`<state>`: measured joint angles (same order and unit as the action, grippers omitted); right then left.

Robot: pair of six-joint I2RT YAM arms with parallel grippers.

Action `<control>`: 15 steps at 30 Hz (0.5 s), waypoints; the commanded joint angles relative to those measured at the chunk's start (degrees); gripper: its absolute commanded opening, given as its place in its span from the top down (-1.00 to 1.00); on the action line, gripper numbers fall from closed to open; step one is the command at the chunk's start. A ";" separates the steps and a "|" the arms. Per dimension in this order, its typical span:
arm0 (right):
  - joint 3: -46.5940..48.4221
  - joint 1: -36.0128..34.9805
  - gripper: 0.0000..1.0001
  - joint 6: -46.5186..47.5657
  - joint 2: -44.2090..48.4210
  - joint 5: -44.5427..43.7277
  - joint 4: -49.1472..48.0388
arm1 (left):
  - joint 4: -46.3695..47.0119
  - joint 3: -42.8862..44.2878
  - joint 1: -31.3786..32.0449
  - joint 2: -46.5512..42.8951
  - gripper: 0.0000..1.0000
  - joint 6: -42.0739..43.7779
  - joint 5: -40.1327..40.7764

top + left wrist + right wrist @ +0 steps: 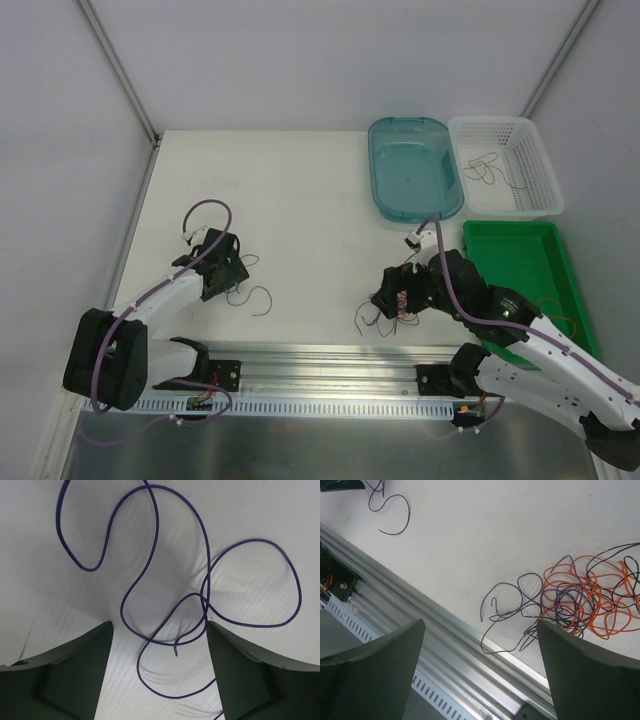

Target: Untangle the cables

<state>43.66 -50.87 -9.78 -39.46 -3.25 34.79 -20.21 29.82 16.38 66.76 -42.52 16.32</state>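
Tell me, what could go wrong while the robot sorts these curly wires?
The purple wire under the left pincer crosses itself in loops; pinching a crossing could tighten a knot. The orange, black and purple tangle lies near the metal rail; the right pincer might drag strands onto it and snag them.

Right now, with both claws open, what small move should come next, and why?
Probably lower the right claw onto the purple strand trailing from the orange tangle and pinch it: it lies loosest at the edge, and another purple cable lies alone under the left claw.
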 commanded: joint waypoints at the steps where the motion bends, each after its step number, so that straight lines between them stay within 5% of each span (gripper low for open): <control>1: 0.37 -0.28 -0.99 0.90 2.81 -3.34 1.68 | 2.27 1.81 -0.39 3.10 -0.47 0.34 -2.43; 3: 0.81 -0.28 -0.93 1.08 4.03 -4.92 2.65 | 2.54 2.26 -0.47 5.13 -0.25 0.16 -3.04; 10: 1.08 -0.28 -0.93 1.52 8.16 -12.65 5.29 | 4.12 5.15 -0.47 7.85 1.00 1.65 -5.15; 15: 0.81 -0.28 -0.93 0.12 11.95 -21.25 8.53 | 5.09 11.65 0.23 9.52 1.00 5.43 -10.85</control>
<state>43.66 -50.89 -9.39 -30.00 -16.34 40.53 -17.06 36.12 16.43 75.53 -39.81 10.61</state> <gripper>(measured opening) 0.969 0.009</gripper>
